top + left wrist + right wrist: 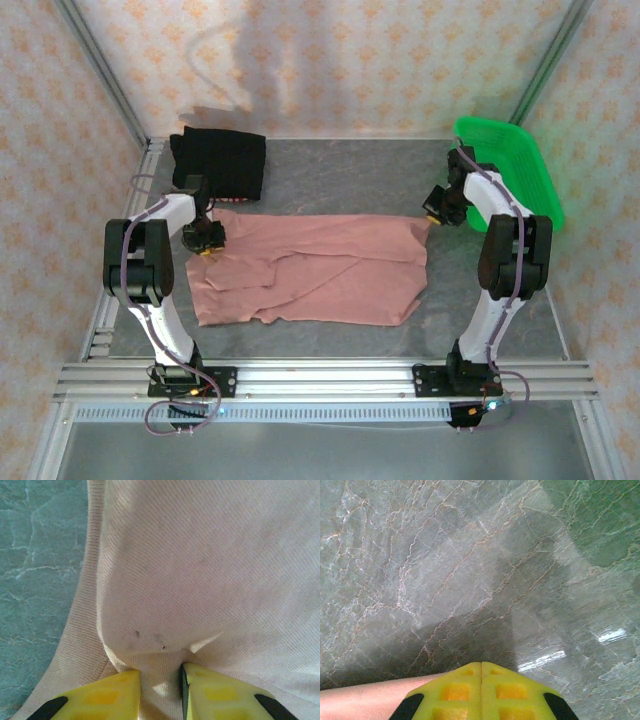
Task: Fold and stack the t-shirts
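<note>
Your left gripper (161, 675) pinches the pink shirt (200, 570) at its ten o'clock corner. Your right gripper (481, 667), at its two o'clock corner, is closed tight.

Overhead overview; wrist close-ups sharing pink shirt (320, 265)

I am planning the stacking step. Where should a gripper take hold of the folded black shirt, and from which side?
Probably its right edge, coming from the bare table at its right: the black shirt lies flat and folded, its left and far sides close to the frame.
</note>
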Robot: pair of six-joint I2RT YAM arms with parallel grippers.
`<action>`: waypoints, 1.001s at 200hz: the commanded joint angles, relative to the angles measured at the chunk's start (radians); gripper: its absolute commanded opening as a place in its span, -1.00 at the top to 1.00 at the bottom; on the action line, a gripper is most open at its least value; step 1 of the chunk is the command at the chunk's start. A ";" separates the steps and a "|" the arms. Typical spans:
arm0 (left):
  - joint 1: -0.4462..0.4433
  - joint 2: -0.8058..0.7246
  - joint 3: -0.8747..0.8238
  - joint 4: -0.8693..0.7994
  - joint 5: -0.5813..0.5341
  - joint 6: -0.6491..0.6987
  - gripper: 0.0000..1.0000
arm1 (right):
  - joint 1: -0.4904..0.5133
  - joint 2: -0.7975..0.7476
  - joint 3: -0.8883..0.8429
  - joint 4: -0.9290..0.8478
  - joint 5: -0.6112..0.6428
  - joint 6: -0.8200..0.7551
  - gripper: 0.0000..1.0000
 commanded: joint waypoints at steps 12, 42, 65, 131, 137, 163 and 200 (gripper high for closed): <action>-0.003 0.044 -0.037 -0.046 -0.073 0.028 0.44 | -0.070 -0.034 0.012 0.070 0.208 0.012 0.85; -0.022 0.045 -0.038 -0.041 -0.068 0.035 0.44 | -0.069 -0.060 0.026 0.128 0.164 0.004 0.57; -0.034 0.045 -0.037 -0.040 -0.064 0.037 0.43 | -0.069 -0.120 0.000 0.174 0.147 0.000 0.39; -0.055 0.031 -0.041 -0.026 -0.034 0.033 0.42 | 0.035 -0.158 -0.116 0.070 0.007 0.007 0.33; -0.055 0.028 -0.043 -0.027 -0.034 0.032 0.42 | 0.043 -0.153 -0.131 0.083 0.009 0.016 0.33; -0.055 0.010 -0.050 -0.027 -0.032 0.033 0.42 | 0.067 -0.102 -0.153 0.118 0.013 0.035 0.33; -0.055 -0.003 -0.051 -0.028 -0.027 0.027 0.42 | 0.098 -0.009 -0.109 0.102 0.029 0.026 0.33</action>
